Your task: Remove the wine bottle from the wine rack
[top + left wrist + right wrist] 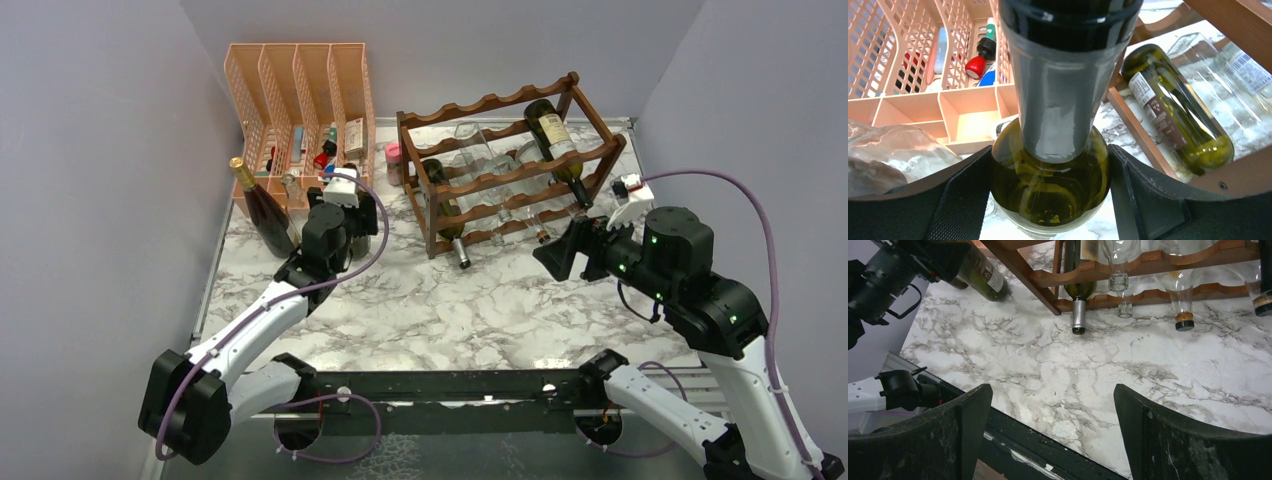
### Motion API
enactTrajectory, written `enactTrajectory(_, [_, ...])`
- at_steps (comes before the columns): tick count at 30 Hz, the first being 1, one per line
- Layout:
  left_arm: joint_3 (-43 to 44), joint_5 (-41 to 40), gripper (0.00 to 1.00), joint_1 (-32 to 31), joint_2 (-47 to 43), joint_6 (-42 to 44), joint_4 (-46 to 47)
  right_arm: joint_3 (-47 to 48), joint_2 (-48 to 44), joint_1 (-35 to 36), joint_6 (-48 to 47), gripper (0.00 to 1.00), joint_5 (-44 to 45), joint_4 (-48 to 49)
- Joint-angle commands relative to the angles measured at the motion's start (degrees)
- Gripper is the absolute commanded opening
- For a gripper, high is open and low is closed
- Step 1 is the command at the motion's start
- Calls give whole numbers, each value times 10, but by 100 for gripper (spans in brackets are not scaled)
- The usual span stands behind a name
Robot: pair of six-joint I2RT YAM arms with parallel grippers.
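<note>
Over by the peach mesh file organizer [300, 90], the left gripper [1050, 192] is clamped on the shoulder of an olive-green glass wine bottle with a grey foil neck [1063, 100]. That bottle stands upright, clear of the dark brown wooden wine rack with wavy rails [500, 170] and just to its left. Several other bottles lie in the rack's tiers. Beside the organizer stands a dark bottle with a gold foil top [262, 205]. The right gripper [1052, 410] hangs over the white marble tabletop [450, 300] before the rack, jaws spread wide with nothing between them
</note>
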Motion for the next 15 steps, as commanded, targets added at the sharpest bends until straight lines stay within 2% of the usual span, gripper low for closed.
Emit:
enactTrajectory(1, [24, 16, 40, 24, 17, -21, 119, 22, -12, 0, 7, 94, 25, -16])
enactTrajectory(7, [30, -37, 40, 34, 48, -35, 143, 24, -12, 0, 12, 94, 31, -23])
enactTrajectory(15, [20, -51, 42, 45, 73, -35, 175, 26, -9, 0, 22, 94, 38, -36])
